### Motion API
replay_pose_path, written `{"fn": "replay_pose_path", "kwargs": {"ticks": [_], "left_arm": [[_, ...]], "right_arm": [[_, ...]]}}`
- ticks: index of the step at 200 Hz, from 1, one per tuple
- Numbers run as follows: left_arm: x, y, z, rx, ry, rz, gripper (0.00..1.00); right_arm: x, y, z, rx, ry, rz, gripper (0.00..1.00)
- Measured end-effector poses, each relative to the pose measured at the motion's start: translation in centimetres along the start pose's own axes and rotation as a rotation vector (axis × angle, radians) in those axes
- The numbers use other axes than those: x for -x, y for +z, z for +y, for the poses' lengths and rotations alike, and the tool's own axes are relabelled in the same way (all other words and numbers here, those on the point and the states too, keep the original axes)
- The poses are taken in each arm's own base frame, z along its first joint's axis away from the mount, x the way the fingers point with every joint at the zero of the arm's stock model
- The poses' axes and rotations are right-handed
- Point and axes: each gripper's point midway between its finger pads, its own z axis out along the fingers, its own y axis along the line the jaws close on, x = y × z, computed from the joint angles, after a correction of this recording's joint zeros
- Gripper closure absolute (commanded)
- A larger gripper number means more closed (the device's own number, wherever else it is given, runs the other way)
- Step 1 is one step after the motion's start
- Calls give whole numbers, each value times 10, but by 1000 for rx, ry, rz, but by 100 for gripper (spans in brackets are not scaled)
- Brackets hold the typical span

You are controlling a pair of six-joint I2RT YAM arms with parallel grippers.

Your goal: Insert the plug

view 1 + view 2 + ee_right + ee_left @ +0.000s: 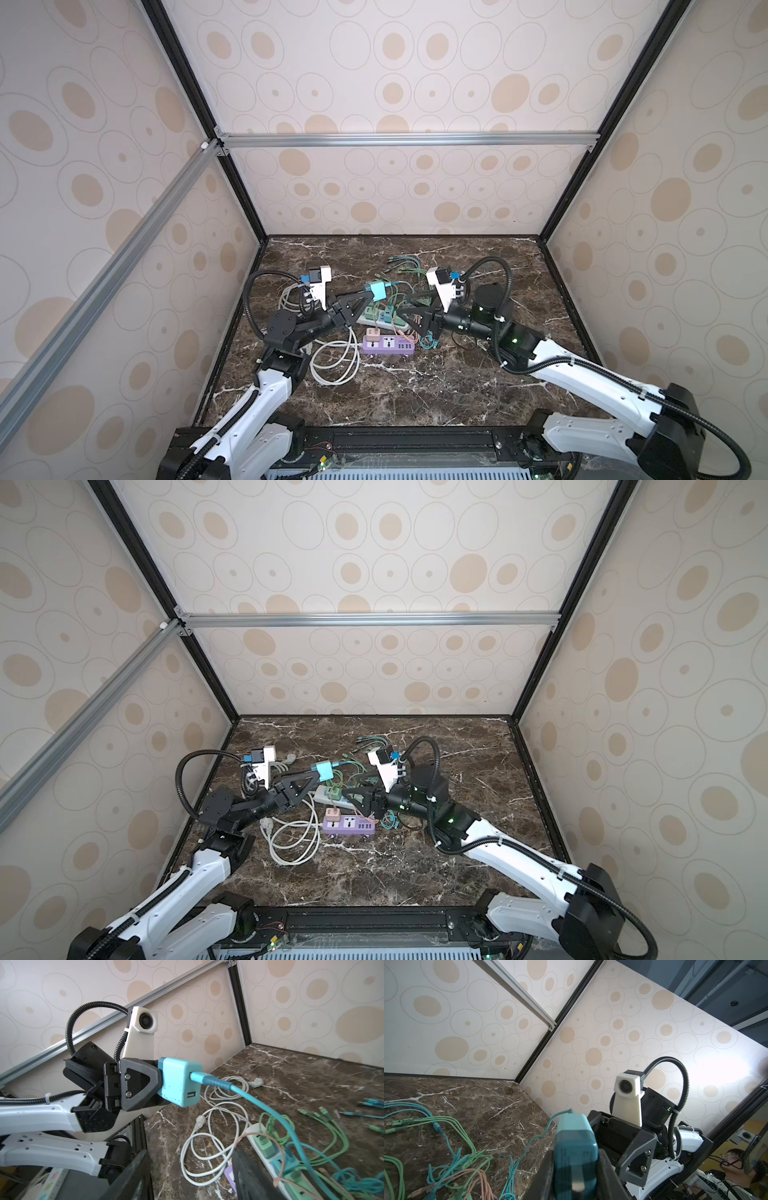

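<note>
My left claw [160, 1084] clamps the teal charger [180, 1082] mid-frame, my right claw [190, 1153] gapes empty, and next it takes the charger over from my left.

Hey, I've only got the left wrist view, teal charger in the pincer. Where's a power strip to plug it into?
Observer: A purple power strip lies on the table, nearer its front edge than the teal charger.
Operator: Any socket free?
Observer: A pink adapter fills one end; the socket beside it looks empty.
Operator: And the right pincer?
Observer: The right pincer is open, holding nothing.
</note>
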Motion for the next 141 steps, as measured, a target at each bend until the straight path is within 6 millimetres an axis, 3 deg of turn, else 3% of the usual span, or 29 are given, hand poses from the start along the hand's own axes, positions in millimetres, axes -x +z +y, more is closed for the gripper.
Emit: {"fn": "replay_pose_path", "kwargs": {"ticks": [50, 95, 141], "left_arm": [[0, -3, -10, -49, 9, -34, 100], [4, -8, -23, -89, 50, -64, 100], [5, -14, -29, -113, 74, -100, 100]], "right_arm": [[9, 21, 10, 128, 99, -50, 32], [29, 32, 22, 220, 126, -106, 41], [34, 37, 32, 294, 146, -103, 47]]}}
